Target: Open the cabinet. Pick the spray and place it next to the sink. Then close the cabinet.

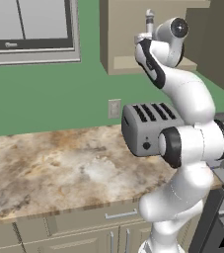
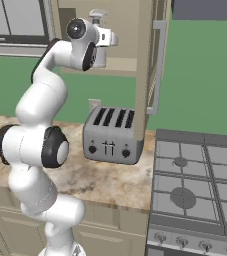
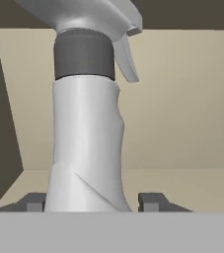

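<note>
- At the top centre of the right base view, the cabinet (image 2: 146, 60) stands open, its door swung out edge-on toward the camera, the long silver handle (image 2: 157, 65) running down the door's right side.
- Inside, on the tan shelf (image 2: 120, 65), the spray (image 2: 99, 37) stands upright, its trigger top showing above the white wrist of the arm (image 2: 37, 107).
- In the left base view the spray (image 1: 149, 22) peeks out above the hand at the upper right of the frame, with the cabinet (image 1: 128, 34) behind it.
- In the hand view the spray (image 3: 86, 143) rises through the left half of the frame: pale silver body, dark collar, trigger hanging toward the right.
- The gripper (image 3: 91, 201) has one dark fingertip on each side of the bottle's base, low in the hand view. The left tip meets the bottle's edge; the right tip appears to stand a little apart. Whether the jaws are pinching the bottle or merely bracketing it cannot be told.
- Below the cabinet, a silver four-slot toaster (image 2: 111, 135) sits on the brown marbled counter (image 1: 44, 168), mid-frame in both base views.
- A gas stove (image 2: 195, 185) occupies the lower right of the right base view.
- A window (image 1: 29, 27) fills the upper left of the left base view, set in a green wall (image 1: 49, 94).
</note>
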Robot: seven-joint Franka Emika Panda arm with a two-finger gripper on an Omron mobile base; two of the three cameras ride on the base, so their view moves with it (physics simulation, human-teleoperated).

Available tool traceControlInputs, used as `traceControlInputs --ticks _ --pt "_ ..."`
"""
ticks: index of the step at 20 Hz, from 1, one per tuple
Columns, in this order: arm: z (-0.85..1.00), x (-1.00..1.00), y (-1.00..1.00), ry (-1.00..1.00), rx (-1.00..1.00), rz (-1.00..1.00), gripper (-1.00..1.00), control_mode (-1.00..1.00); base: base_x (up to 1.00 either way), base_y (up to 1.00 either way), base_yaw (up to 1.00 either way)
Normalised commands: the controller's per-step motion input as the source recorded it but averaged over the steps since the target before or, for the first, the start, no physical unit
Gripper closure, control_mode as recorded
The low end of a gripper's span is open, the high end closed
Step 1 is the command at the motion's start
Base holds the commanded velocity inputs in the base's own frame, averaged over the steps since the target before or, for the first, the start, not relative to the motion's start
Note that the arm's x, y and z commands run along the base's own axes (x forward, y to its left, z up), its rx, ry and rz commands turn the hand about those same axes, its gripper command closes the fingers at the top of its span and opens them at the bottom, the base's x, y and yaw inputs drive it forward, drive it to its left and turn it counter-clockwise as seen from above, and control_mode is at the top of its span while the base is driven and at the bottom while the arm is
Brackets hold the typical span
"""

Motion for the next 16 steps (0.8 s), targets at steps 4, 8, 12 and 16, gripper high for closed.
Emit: traceControlInputs --ticks 4,8,12,16 --pt "0.00 -0.72 -0.03 0.00 0.00 0.00 1.00 -1.00 0.00 0.00 0.00" --pt "-0.05 -0.87 -0.02 0.00 0.00 0.01 1.00 -1.00 0.00 0.00 0.00" --pt "-0.22 -0.93 0.00 -0.01 0.00 0.00 1.00 -1.00 0.00 0.00 0.00" --pt "-0.15 -1.00 0.00 -0.01 0.00 0.00 1.00 -1.00 0.00 0.00 0.00"
